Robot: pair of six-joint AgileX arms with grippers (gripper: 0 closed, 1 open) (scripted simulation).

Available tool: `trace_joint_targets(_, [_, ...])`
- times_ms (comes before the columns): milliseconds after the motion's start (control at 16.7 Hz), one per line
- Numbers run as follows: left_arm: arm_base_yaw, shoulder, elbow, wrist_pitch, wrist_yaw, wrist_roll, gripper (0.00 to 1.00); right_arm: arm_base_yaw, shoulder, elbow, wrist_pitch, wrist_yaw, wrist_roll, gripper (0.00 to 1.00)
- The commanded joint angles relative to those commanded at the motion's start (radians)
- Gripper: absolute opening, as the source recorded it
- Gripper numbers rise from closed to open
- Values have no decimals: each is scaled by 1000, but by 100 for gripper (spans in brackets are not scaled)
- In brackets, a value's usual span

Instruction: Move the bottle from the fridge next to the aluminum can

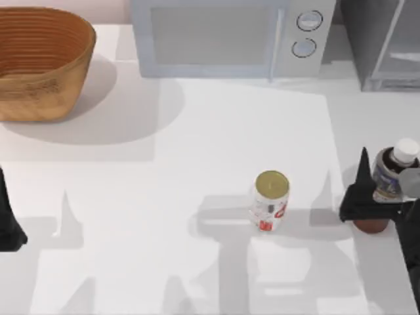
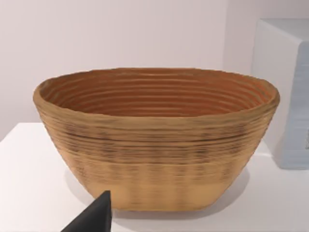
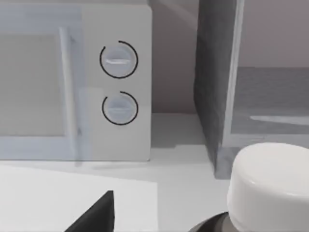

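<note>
Our right gripper (image 1: 384,190) sits at the table's right edge, at one bottle (image 1: 394,172): white cap up, upright, reddish-brown base showing below the dark fingers (image 1: 359,190). From the right wrist, the bottle's cap (image 3: 270,186) is close under the camera. One aluminum can (image 1: 270,200) stands upright left of the bottle, apart from it, on the white table (image 1: 197,197). One fridge (image 1: 384,42) stands at the far right corner, one microwave (image 1: 226,36) with two dials beside it, one wicker basket (image 1: 39,62) at far left. Our left gripper (image 1: 8,226) is parked at the left edge; finger spread: cannot tell.
</note>
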Motion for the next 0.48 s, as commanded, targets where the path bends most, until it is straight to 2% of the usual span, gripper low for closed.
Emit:
trace_joint_targets(240, [0, 0, 0, 0, 0, 0, 100, 62, -38, -51, 16, 60, 1, 100])
trace_joint_targets(480, [0, 0, 0, 0, 0, 0, 100, 58, -34, -48, 14, 58, 1, 100])
